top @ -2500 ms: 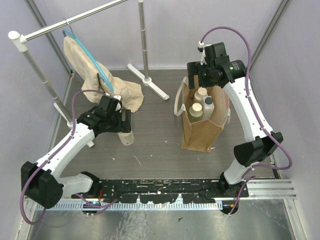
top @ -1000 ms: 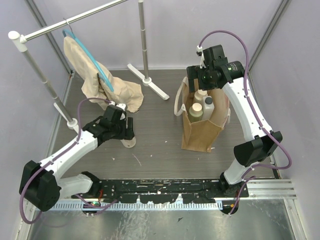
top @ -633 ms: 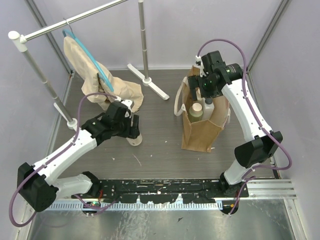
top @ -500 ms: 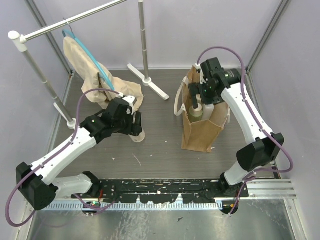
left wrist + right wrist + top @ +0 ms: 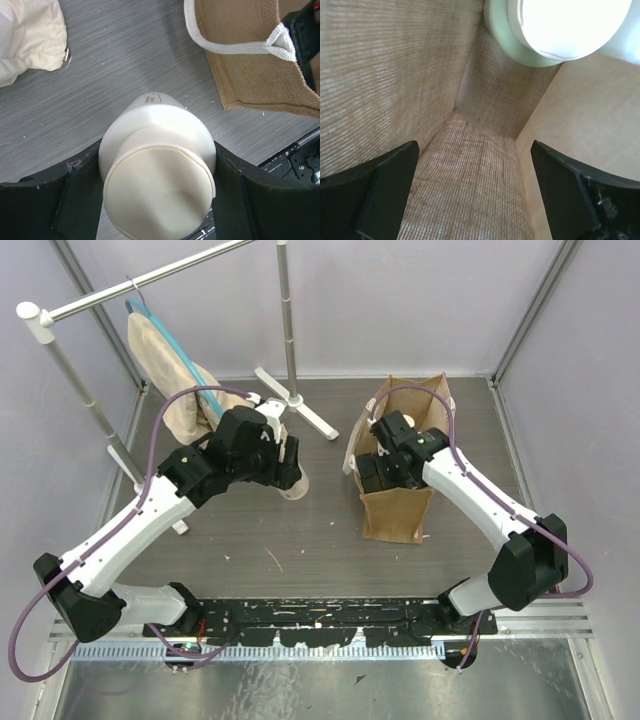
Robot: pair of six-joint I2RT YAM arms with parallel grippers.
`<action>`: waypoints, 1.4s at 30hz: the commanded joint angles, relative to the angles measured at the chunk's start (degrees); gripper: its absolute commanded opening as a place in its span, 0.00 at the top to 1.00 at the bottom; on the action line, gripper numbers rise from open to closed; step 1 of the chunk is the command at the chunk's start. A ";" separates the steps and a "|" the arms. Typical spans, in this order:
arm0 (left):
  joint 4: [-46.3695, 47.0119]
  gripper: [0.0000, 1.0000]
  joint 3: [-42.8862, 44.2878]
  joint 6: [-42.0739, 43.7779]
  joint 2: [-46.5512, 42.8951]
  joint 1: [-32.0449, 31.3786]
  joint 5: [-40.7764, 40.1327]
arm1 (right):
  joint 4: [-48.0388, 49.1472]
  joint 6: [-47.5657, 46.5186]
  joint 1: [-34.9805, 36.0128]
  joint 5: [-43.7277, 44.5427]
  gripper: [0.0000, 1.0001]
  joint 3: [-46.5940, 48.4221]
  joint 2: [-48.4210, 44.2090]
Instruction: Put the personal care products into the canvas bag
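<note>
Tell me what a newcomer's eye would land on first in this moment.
The left gripper is clamped on a cream bottle with a wide cap, just left of the canvas bag. The right gripper is down inside that bag, fingers spread and empty, with a pale-capped bottle in the bag near it. At far left, a beige cloth hangs on a blue hanger.

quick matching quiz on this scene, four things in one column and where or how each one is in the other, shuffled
1 left gripper
2 right gripper
3 canvas bag
4 beige cloth

a hanging, far left
b open, down inside the bag
c shut on cream bottle
d standing upright, right of centre

Pairs: 1-c, 2-b, 3-d, 4-a
</note>
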 commanded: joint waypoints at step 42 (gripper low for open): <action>-8.38 0.99 27.33 4.30 6.55 -5.29 0.56 | 11.33 13.87 16.56 -10.80 0.00 -9.21 -3.42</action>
